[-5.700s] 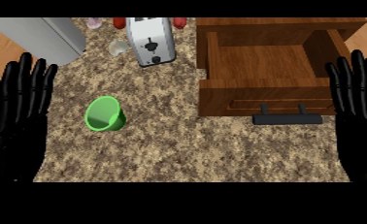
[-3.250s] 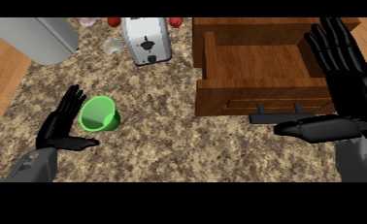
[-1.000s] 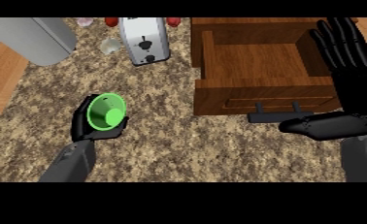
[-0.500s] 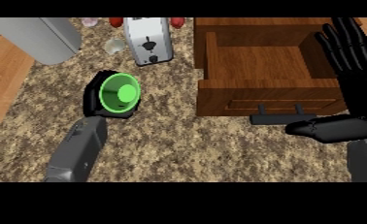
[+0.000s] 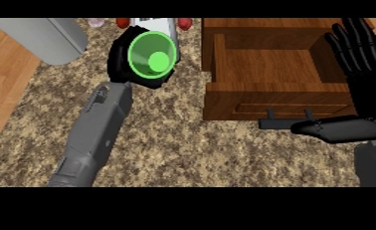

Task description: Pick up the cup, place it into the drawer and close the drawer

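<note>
left hand curled round green cup; right hand spread flat beside drawer.

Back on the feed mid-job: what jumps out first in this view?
The bright green cup stands out first, its mouth turned toward the camera, with the left hand curled round it at the upper middle of the speckled counter. To its right the wooden drawer stands open. The right hand is open at the view's right edge beside the drawer.
</note>
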`<state>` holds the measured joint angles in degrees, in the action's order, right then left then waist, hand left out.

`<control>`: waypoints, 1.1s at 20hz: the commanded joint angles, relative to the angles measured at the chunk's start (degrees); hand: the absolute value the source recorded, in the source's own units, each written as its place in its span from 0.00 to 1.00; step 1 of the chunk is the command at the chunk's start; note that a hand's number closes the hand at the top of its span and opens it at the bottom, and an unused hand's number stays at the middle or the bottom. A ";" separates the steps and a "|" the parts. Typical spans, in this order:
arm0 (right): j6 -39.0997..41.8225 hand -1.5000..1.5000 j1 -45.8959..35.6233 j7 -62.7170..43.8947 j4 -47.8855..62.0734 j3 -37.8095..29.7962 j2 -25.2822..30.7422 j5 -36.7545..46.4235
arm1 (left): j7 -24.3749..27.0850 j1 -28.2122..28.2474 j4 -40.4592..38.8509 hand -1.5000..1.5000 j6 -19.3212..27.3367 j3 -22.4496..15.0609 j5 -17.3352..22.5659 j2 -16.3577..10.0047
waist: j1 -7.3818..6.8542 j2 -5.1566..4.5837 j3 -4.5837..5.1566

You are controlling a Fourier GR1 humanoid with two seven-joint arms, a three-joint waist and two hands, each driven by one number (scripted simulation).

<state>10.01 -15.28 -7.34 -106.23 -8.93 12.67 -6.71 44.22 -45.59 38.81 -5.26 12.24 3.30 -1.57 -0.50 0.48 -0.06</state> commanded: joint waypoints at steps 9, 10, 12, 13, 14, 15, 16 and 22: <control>0.41 0.00 -3.42 0.75 3.29 0.18 0.28 0.25 | -21.10 -19.96 1.57 1.00 17.76 -11.67 4.37 1.55 | 2.13 -0.77 0.03; 2.28 0.00 0.97 2.27 1.37 -1.91 1.17 -1.90 | -24.19 -21.58 2.81 1.00 19.87 -11.87 5.35 1.56 | 2.36 -0.57 0.00; 1.30 0.00 0.24 4.08 2.97 0.51 -0.40 0.97 | -28.26 -25.25 -0.95 1.00 20.56 -13.69 6.56 1.56 | 2.49 -0.78 -0.01; 1.19 0.00 0.97 0.78 -0.95 0.66 -0.13 -0.10 | -23.32 -23.54 -5.55 1.00 18.90 -12.43 5.65 1.56 | 2.66 -0.89 0.03; 2.61 0.00 -0.21 3.19 2.26 -0.16 1.01 -0.22 | -29.06 -27.87 -5.06 1.00 23.20 -15.50 8.36 1.56 | 3.41 -0.91 -0.02; 0.79 0.00 -0.09 4.10 3.44 -0.10 -0.85 0.39 | -30.99 -29.18 -6.12 1.00 22.06 -14.81 7.84 1.56 | 2.74 -0.91 -0.01; 1.67 0.00 -2.37 1.46 2.83 -0.26 0.44 -1.03 | -28.75 -29.81 -9.38 1.00 24.17 -16.92 9.00 1.56 | 3.77 -1.13 0.00; 1.58 0.00 -2.60 3.41 2.61 3.02 -1.67 0.77 | -30.03 -32.68 -18.21 1.00 27.19 -23.26 12.04 1.57 | 7.32 -1.92 -0.07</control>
<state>11.56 -17.27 -4.32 -103.58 -7.60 11.94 -6.63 15.86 -75.60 25.24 19.91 -6.99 13.03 -0.02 4.86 -1.07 -0.10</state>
